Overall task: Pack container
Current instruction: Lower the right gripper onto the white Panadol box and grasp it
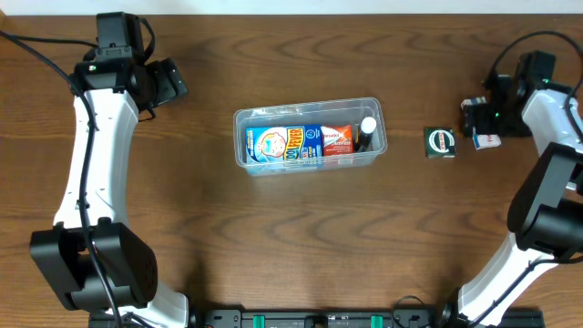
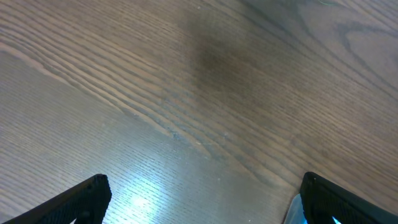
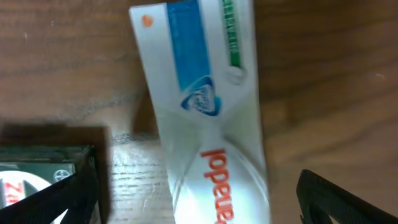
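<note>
1. So, the clear container (image 1: pixel 305 104) sits mid-table (image 1: pixel 182 237), long side running left to right, well apart from both arms.
2. Inside it lie a blue-yellow box (image 1: pixel 276 146) and an orange-blue box (image 1: pixel 330 139) side by side. A small dark bottle (image 1: pixel 366 133) with a white cap is at the right end.
3. Left gripper (image 1: pixel 168 84) is at the far left of the table with its jaws spread wide. Its wrist view (image 2: pixel 205 199) shows only bare wood between them.
4. Right gripper (image 1: pixel 475 120) is at the far right, over a white box (image 3: pixel 205 124) with blue, green and red print. Its fingers (image 3: pixel 336 199) stand apart on either side of that box with a gap on each side, so nothing is gripped.
5. Green box (image 1: pixel 440 143) lies on the table between the container and the white box, near the white one. In the right wrist view it shows at the lower left, partly behind a finger.
</note>
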